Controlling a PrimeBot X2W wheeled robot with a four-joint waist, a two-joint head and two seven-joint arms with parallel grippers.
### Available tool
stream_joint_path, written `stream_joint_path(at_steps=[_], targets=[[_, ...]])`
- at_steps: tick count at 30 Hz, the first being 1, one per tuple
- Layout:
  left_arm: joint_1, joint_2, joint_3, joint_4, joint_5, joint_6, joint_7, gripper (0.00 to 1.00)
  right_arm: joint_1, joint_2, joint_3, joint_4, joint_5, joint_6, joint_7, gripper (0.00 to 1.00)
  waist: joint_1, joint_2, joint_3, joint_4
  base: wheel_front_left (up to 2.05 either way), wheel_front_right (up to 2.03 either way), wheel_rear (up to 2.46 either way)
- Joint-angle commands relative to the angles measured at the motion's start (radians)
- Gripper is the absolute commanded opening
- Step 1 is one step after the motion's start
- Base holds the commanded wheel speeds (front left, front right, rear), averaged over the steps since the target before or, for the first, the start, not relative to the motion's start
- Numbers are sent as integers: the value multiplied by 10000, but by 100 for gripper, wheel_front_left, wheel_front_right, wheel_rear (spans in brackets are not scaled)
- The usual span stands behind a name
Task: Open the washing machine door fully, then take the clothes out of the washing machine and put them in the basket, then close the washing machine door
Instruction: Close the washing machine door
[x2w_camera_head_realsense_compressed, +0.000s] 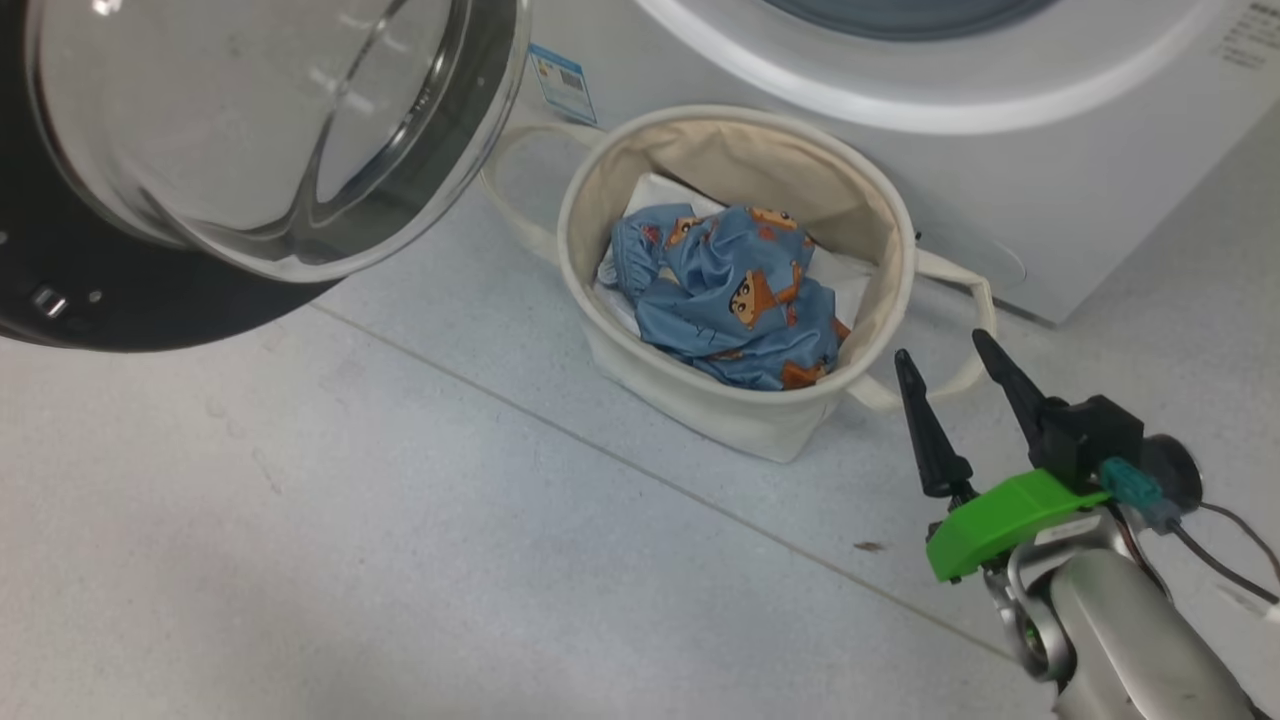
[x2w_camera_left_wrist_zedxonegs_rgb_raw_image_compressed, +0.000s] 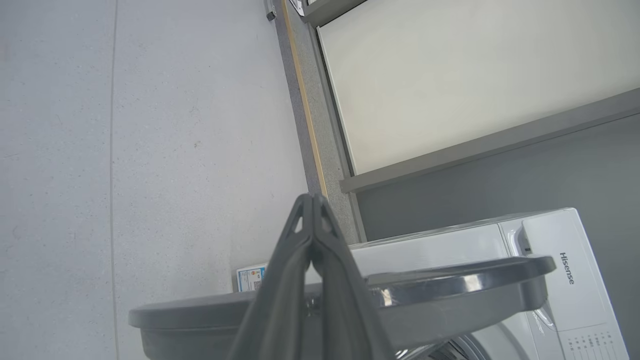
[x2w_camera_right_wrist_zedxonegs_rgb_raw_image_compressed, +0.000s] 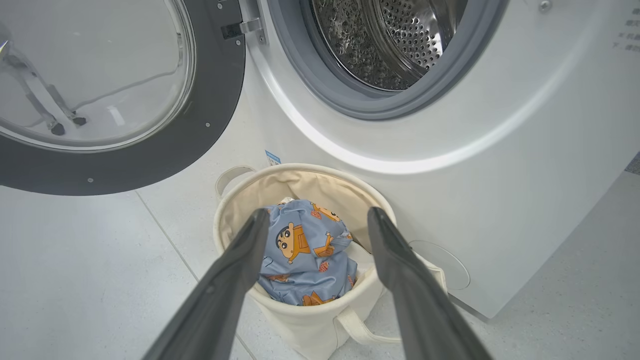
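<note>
clothes (x2w_camera_right_wrist_zedxonegs_rgb_raw_image_compressed: 305, 250) in basket (x2w_camera_right_wrist_zedxonegs_rgb_raw_image_compressed: 300, 322), door (x2w_camera_right_wrist_zedxonegs_rgb_raw_image_compressed: 215, 125) seemingly fully open

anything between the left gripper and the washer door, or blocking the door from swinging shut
Nothing visible lies between the shut left gripper and the washing machine door. The drum mouth is free of fabric. The basket stands on the floor below it, seemingly beneath the door's sweep.

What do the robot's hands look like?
The right gripper has two long, pointed black fingers on a bright green bracket, a teal plug with black cables and a silvery forearm. The left gripper has dark grey fingers.
</note>
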Motion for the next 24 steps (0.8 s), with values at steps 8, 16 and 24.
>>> stream_joint_path(at_steps=[8,16,24], targets=[[-510,271,21,-649,-74,-68,-669,0,-49,-262,-121,-1023,-304,8,436,100,0,0,593,-242,0,0,0],[-46,159,-408,-1026,-145,-70,-232,0,4,-171,-161,-1232,-360,8,510,100,0,0,543,-375,0,0,0],[657,-438,-982,-1871,-530,-70,998,0,188,92,-101,-876,-220,8,262,100,0,0,-139,-187,0,0,0]])
